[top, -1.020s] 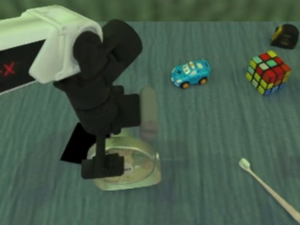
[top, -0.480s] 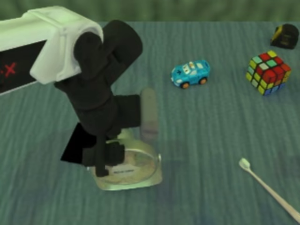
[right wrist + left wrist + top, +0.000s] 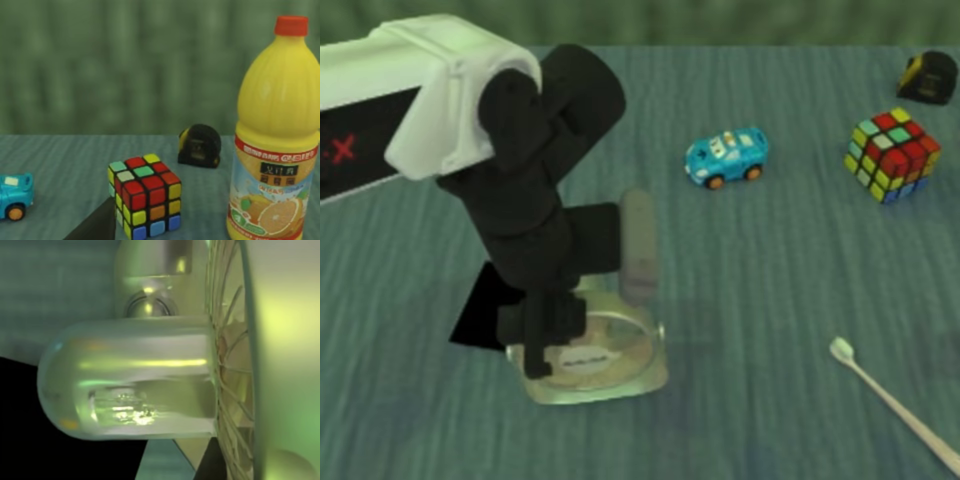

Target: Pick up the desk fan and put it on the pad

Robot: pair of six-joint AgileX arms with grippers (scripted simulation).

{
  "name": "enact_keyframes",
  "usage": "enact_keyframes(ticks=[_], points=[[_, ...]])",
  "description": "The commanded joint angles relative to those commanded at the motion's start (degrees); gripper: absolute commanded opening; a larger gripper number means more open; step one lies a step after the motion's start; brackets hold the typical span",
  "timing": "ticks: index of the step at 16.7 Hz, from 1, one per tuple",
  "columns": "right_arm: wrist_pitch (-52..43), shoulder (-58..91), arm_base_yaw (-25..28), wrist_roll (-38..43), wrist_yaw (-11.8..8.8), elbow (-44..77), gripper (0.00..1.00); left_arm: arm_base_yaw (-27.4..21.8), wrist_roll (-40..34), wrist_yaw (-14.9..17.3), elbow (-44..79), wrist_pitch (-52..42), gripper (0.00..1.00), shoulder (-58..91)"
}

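Top view puts the left end effector (image 3: pixel 542 345) in the lower left of the frame, reaching down onto the desk fan (image 3: pixel 605 355), whose round grille faces up toward the camera with its labelled hub just beside the dark fingers. The fan's rounded base stretches away toward the middle of the frame. Whether the fingers are clenched on the grille rim or merely resting against it cannot be told from above, since the wrist hides the contact; the left wrist view shows only the fan's body and grille wires very close, with no fingers to read.

The pad (image 3: pixel 475 310) shows as a black patch just left of the fan, mostly hidden under the arm. The left wrist view shows black beneath the fan's body, so the fan seems to overlap or hang over part of the pad.

Whether this is the grasping step or already the placing step I cannot tell from these views: the fan is by the pad, not centred on it. Either way, what remains calls for settling it squarely over the black square before letting go, gently enough that the fan does not tip.

The right arm is parked out of the top view; its wrist view faces the puzzle cube (image 3: pixel 144 195), the juice bottle (image 3: pixel 275 130) and the toy car (image 3: pixel 725 156).
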Motion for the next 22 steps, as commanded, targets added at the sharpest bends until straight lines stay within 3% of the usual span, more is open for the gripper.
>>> enact_keyframes(ticks=[7,14,19,22], points=[[0.0,0.0,0.0,0.0,0.0,0.0,1.00,0.1,0.0,0.0,0.1,-0.2,0.00,-0.1],[0.0,0.0,0.0,0.0,0.0,0.0,1.00,0.9,-0.1,0.0,9.5,-10.4,0.00,-0.7],[0.0,0.0,0.0,0.0,0.0,0.0,1.00,0.8,0.0,0.0,10.2,-11.1,0.00,-0.6],[0.0,0.0,0.0,0.0,0.0,0.0,1.00,0.9,0.4,-2.3,12.4,-13.3,0.00,1.6]])
